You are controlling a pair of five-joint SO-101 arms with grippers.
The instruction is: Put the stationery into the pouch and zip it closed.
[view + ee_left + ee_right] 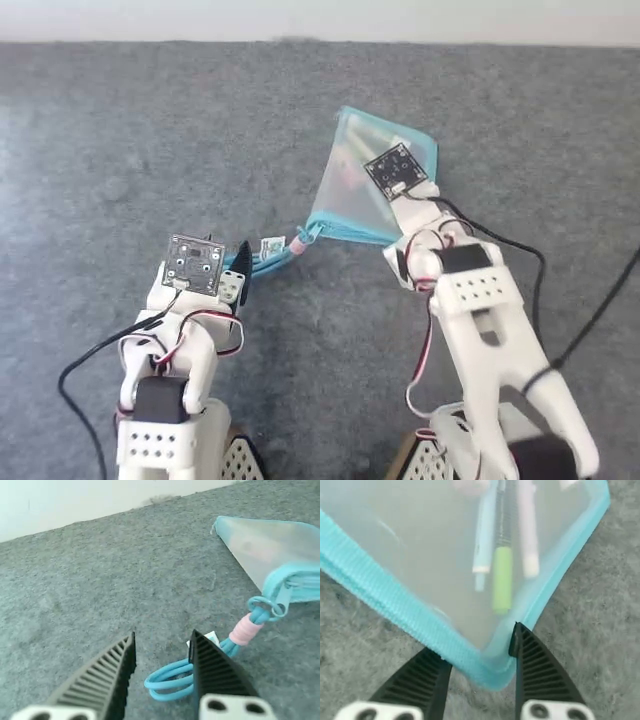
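The translucent pouch [360, 185] with teal edging lies tented on the grey carpet, and several pens [502, 575] show through its wall. My right gripper [478, 641] is part open around the pouch's [435, 545] near corner, one finger on each side. The zip slider [279, 602] sits at the pouch's [270, 545] pointed end. A blue cord loop [167, 681] with a pink sleeve [244, 629] trails from it. My left gripper [163, 641] stands open just above the cord [275, 253], holding nothing; in the high view this gripper [243, 268] is left of the pouch.
Grey carpet [120, 150] covers the table up to a pale wall [320, 18] at the back. Black cables [520, 250] run beside the right arm.
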